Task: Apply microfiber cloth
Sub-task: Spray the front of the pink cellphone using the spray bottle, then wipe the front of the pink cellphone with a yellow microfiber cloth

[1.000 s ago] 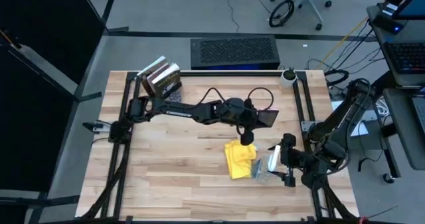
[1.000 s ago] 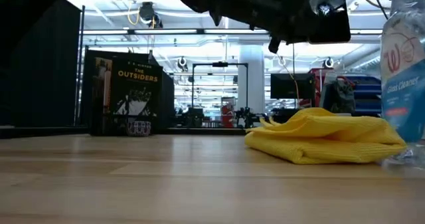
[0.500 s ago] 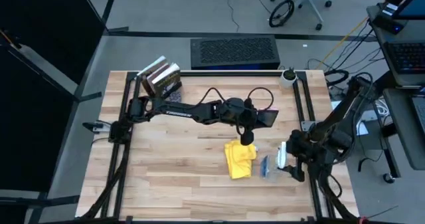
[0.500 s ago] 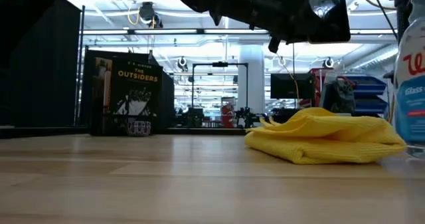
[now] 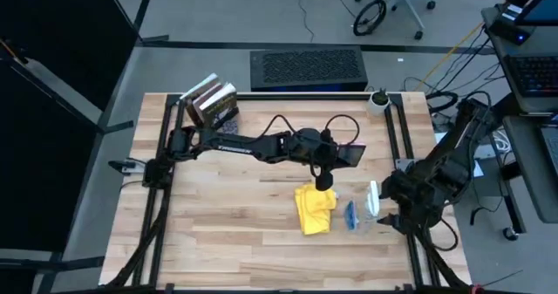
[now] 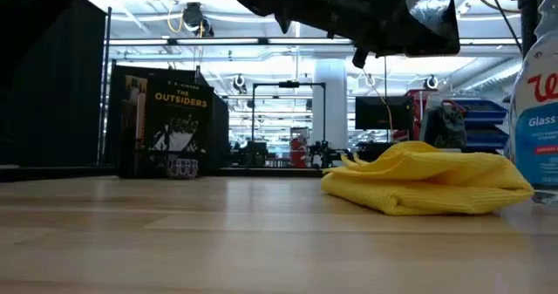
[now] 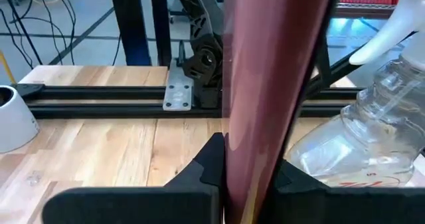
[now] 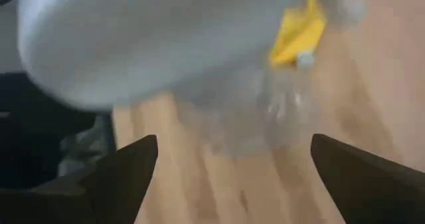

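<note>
The yellow microfiber cloth lies crumpled on the wooden table, right of centre; it also shows in the low view. My left gripper hangs just beyond the cloth, shut on a dark smartphone. A clear spray bottle with a blue label stands on its base right of the cloth. My right gripper is open behind the bottle's white head; its fingers stand wide apart and I see no touch. My left gripper pinches the smartphone's two flat faces between its two fingers, at the phone's end nearest the arm. The phone stands edge-on in the wrist view. It is lifted clear of the table, tilted, above the cloth.
Books stand at the far left corner, one with a dark cover. A small white cup sits at the far right corner. Black frame rails run along both sides. A black cable loops over the left arm.
My right gripper has drawn back toward the table's right edge, away from the spray bottle. The bottle, tilted and close to the cloth a second ago, now stands upright on the table a little farther right. My left gripper and the phone have kept still.
</note>
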Available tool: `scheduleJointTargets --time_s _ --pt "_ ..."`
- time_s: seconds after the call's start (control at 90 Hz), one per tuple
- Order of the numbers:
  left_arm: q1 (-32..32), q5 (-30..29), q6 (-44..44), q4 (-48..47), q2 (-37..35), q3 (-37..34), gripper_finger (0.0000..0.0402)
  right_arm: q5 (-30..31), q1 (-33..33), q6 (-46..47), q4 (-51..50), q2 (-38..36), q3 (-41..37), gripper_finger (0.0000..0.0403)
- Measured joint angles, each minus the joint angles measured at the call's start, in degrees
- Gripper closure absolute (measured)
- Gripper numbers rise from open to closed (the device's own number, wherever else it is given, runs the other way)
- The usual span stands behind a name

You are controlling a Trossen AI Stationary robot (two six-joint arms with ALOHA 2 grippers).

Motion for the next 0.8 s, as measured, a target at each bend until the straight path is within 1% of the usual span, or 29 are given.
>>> scheduleJointTargets --time_s 0.056,0.133,0.189,0.289,0.344,0.456,0.533,0.6,0.711,0.8 --pt "0.00 -0.02 -0.16 -0.02 0.00 0.00 0.0388 -1.56 0.00 1.88 -0.93 -0.07 1.29 0.0022" --pt "0.00 -0.87 -0.44 -1.74 -0.52 0.04 0.0388 -1.88 0.11 2.79 -0.44 -0.03 3.36 0.0022" --pt "-0.14 -3.19 0.25 -6.80 -2.07 0.02 0.0388 -1.63 0.53 2.82 0.00 0.15 5.05 0.0022" --pt "-0.81 -10.06 1.93 -16.44 -5.87 0.07 0.0388 -0.28 2.03 2.82 0.00 0.88 7.33 0.0022" --pt "-1.23 -12.18 1.91 -21.75 -8.24 0.07 0.0388 0.83 2.86 2.10 0.34 1.39 8.12 0.0022" --pt "-2.78 -12.92 1.29 -30.62 -12.50 0.07 0.0388 3.48 4.28 -0.03 2.60 1.66 9.11 0.0022" --pt "-4.20 -13.56 -0.31 -35.39 -15.24 0.14 0.0388 5.15 4.91 -1.68 4.64 1.67 9.78 0.0022" --pt "-5.35 -13.94 -2.16 -41.53 -17.33 0.13 0.0388 6.64 5.40 -3.58 6.20 1.69 10.86 0.0022" --pt "-7.66 -14.22 -7.35 -46.66 -20.05 -0.09 0.0388 10.30 5.46 -9.46 10.73 1.67 13.15 0.0022" --pt "-10.36 -13.82 -10.83 -46.26 -21.77 -1.92 0.0388 13.68 5.46 -16.60 17.13 1.63 14.67 0.0022"
